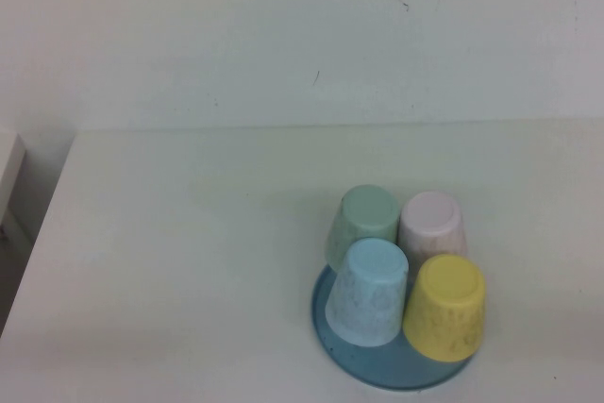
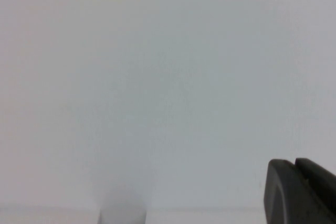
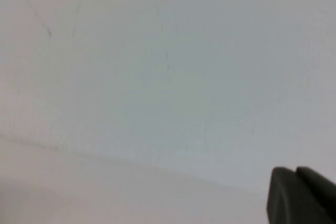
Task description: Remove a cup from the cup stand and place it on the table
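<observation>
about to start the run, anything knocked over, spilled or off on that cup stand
Nothing stands out. Four cups sit upside down on the blue cup stand: green cup, pink cup, light blue cup, yellow cup. No spills on the table. Left gripper and right gripper are shut, away from it.

Four cups, one yellow cup (image 1: 445, 308), one blue, one green, one pink; one cup stand (image 1: 377, 371).

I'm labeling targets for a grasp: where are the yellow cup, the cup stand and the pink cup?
yellow cup (image 1: 445, 308), high view, middle of its side wall.
cup stand (image 1: 377, 367), high view, bare blue tray near its front rim.
pink cup (image 1: 432, 217), high view, its upturned base.
</observation>
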